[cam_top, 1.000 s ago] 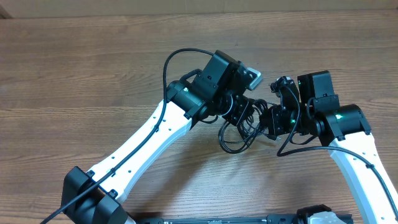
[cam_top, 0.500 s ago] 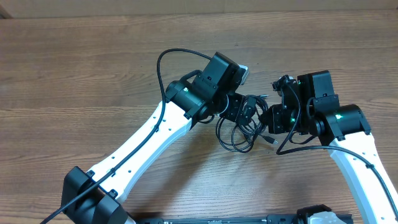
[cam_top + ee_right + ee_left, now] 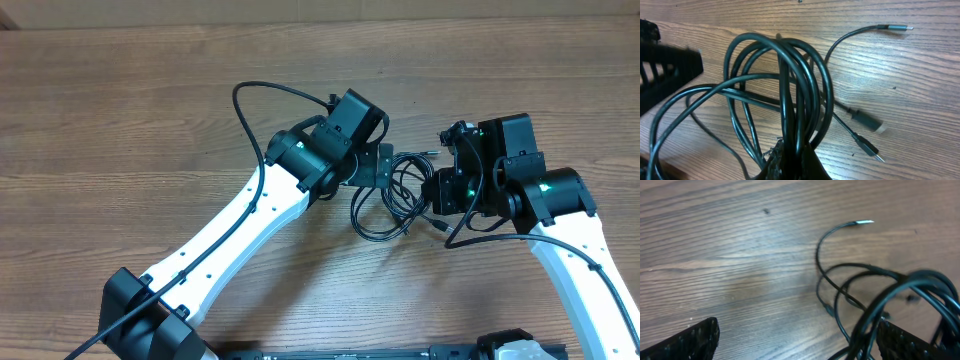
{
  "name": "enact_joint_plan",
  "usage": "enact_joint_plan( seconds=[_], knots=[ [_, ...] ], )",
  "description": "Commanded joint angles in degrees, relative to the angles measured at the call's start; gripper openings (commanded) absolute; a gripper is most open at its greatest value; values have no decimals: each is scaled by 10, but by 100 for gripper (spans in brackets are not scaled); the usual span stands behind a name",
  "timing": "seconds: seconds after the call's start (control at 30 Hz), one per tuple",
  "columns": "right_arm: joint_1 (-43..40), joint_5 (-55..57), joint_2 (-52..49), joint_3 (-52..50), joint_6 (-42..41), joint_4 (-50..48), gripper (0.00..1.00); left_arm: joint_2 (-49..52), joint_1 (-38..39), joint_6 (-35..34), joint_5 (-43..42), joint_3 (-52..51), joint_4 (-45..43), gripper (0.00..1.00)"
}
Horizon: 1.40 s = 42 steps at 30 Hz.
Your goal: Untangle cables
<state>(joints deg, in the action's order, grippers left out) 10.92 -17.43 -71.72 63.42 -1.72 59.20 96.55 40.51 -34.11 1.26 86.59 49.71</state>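
The cables (image 3: 400, 190) hang as a tangle of thin black loops above the wooden table between my two grippers. My left gripper (image 3: 383, 165) stands wide open at the tangle's left edge. In the left wrist view the cables (image 3: 912, 277) crowd against the right finger (image 3: 905, 342), and bare wood shows between the jaws. One silver-tipped plug (image 3: 863, 222) reaches out ahead. My right gripper (image 3: 795, 160) is shut on a bunch of cables (image 3: 790, 80) that rise in loops from its jaws. Loose plug ends (image 3: 871, 123) hang above the wood to the right.
The wooden table (image 3: 120, 110) spreads out to the left and far side. My left gripper's finger (image 3: 667, 65) shows at the left edge of the right wrist view. Each white arm carries its own thicker black wire (image 3: 250, 100).
My left gripper has opened, let go of the cables and drawn back to the left. The tangle still hangs above the table. The right gripper has stayed shut and still.
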Motion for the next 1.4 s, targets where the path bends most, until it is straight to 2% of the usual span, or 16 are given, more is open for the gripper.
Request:
enact_joint_plan(
  seconds=[0.0,0.33,0.37,0.43,0.53,0.6,0.67,0.77,0.93,1.1,1.17,1.23,1.27,1.33,1.37],
  knots=[
    [2,3,7,3,-4,-3,4,-3,2,-38,41,2,0,100],
    [2,2,7,3,3,-2,4,-3,-1,-21,49,2,4,100],
    [2,2,7,3,8,0,4,-3,-1,-4,49,2,-5,100],
    [3,-2,7,3,24,5,4,-3,-1,77,40,2,-36,100],
    [3,-2,7,3,38,10,4,-3,-1,237,-17,2,-54,100],
    [3,-3,7,3,49,6,4,-3,-1,311,-52,2,-39,100],
    [3,-3,7,3,63,-6,4,-3,-1,341,-60,2,-20,100],
    [3,-33,7,3,115,-30,4,-3,-1,350,-64,2,-3,100],
    [3,-113,7,3,227,-48,5,-3,-1,431,-134,2,9,100],
    [3,-121,7,3,283,-38,6,-3,-1,489,-168,2,9,100],
    [3,-121,7,3,292,-33,6,-3,-1,501,-167,2,11,92],
    [3,-121,7,3,292,-30,6,-3,-1,505,-161,2,15,78],
    [3,-121,7,3,292,-29,5,-3,-1,505,-157,2,17,57],
    [3,-121,7,3,292,-29,5,-3,-1,504,-152,2,23,6],
    [3,-121,7,3,292,-29,5,-3,-1,504,-147,2,28,4]
  ],
)
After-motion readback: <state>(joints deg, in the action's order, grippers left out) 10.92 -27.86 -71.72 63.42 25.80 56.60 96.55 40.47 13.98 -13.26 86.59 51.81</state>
